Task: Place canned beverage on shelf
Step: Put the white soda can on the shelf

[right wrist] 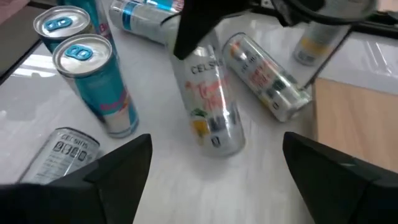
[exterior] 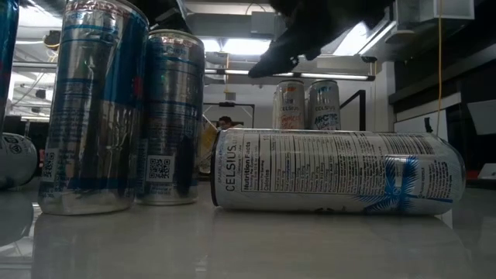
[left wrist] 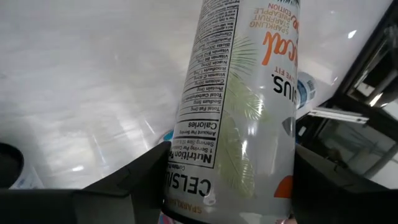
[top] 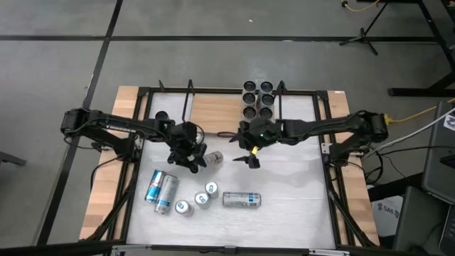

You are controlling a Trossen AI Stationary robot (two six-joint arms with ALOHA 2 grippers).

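I have the left gripper pinching 1 white-and-orange aluminium drink can mid-table, right gripper spread beside it; next I pass the can to the right gripper

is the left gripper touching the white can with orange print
Touching. The left wrist view shows the can wedged between both fingers of the left gripper, jaws closed on its sides.
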